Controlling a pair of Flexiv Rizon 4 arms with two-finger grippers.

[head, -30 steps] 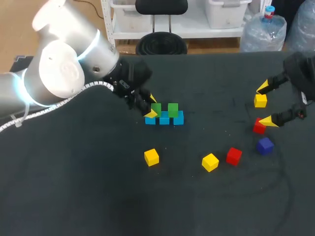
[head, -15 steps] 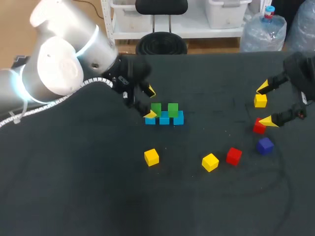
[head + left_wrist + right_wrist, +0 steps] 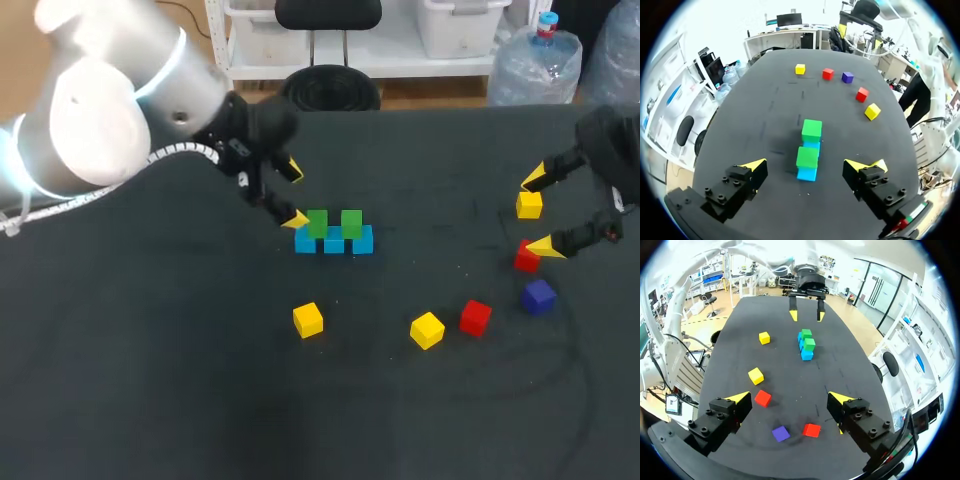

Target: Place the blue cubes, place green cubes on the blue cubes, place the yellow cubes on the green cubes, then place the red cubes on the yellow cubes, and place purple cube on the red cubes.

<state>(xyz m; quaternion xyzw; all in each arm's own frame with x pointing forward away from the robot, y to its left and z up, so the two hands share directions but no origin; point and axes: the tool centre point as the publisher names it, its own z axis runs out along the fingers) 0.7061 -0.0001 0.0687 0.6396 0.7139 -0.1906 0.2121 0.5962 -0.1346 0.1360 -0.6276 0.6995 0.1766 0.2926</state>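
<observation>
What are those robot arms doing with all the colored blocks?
They're building a block tower. Three blue cubes sit in a row, with two green cubes on top. The left gripper hangs open beside them, holding nothing. The right gripper is open too, over by the loose yellow cubes, red cubes and purple cube. None of those are stacked yet.

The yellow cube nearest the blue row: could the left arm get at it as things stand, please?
Probably yes: the left tool is open and empty, and the yellow cube stands clear of others.
</observation>
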